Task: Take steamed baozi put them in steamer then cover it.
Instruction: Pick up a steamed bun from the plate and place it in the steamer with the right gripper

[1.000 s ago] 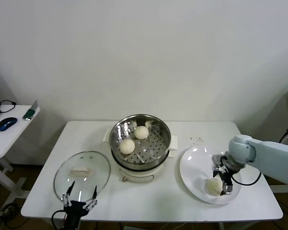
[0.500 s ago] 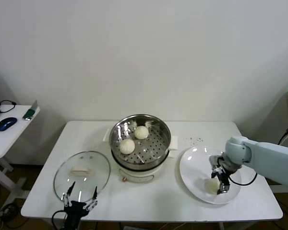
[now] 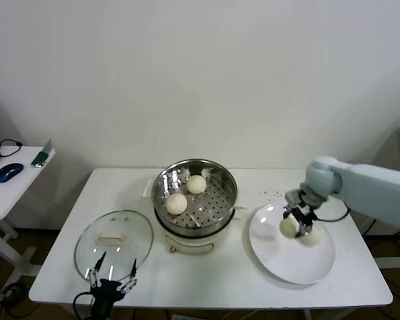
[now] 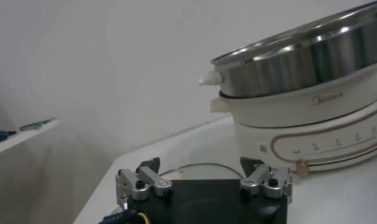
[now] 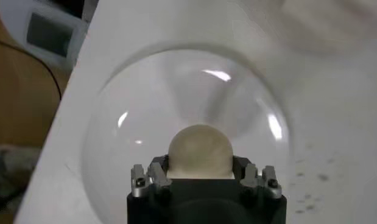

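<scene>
Two steamed baozi [image 3: 177, 203] [image 3: 197, 184] lie on the perforated floor of the steamer [image 3: 217, 220] at the table's middle. My right gripper [image 3: 297, 220] is shut on a third baozi [image 3: 289, 227] and holds it just above the white plate [image 3: 287, 267]. In the right wrist view that baozi [image 5: 200, 152] sits between the fingers [image 5: 153, 176] over the plate [image 5: 115, 122]. Another pale round shape, seemingly a baozi [image 3: 312, 237], sits right beside it on the plate. My left gripper [image 3: 110, 283] is open and parked at the front left.
The round clear glass lid [image 3: 113, 237] lies flat, left of the steamer; its rim shows in the left wrist view [image 4: 194, 165], with the steamer [image 4: 298, 67] beyond. A side table with a mouse [image 3: 9, 172] stands far left. Small dark crumbs [image 3: 273, 195] lie behind the plate.
My right gripper has closed on a baozi at the plate's front and lifted it up and back toward the plate's far left part. The left arm has not moved.
</scene>
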Robot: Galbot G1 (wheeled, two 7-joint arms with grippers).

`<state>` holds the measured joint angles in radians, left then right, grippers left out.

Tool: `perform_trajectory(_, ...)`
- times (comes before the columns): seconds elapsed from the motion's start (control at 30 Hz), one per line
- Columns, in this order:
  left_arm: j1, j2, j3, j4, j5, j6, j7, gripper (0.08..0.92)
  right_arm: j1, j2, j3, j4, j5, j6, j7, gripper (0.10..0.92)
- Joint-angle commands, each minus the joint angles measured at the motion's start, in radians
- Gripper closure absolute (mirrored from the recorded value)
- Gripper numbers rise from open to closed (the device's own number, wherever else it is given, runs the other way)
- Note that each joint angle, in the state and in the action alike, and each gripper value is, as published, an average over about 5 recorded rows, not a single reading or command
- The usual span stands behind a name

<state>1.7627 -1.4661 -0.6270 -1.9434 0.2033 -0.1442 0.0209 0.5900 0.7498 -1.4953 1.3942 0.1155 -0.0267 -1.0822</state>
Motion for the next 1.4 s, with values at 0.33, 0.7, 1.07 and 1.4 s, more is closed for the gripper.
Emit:
perform_trajectory(0.33,0.0,0.007,0.012,0.008,0.022,-0.001,0.005,0.177,0.329,0.427,0.0,-0.002,-0.122,0.575,-0.046,0.355)
perform_trajectory(0.7,0.013,0.012,0.0,-0.003,0.013,-0.003,0.004,0.177,0.11,0.63,0.062,-0.078,-0.262,0.613,-0.048,0.355)
perform_trajectory(1.07,0.005,0.02,-0.001,0.002,0.003,0.001,0.004,0.177,-0.005,0.695,0.056,-0.108,-0.309,0.623,-0.063,0.355)
perform_trajectory(1.4,-0.001,0.025,-0.007,0.013,-0.014,0.003,0.005,0.177,0.001,0.692,0.035,-0.086,-0.244,0.591,-0.094,0.348)
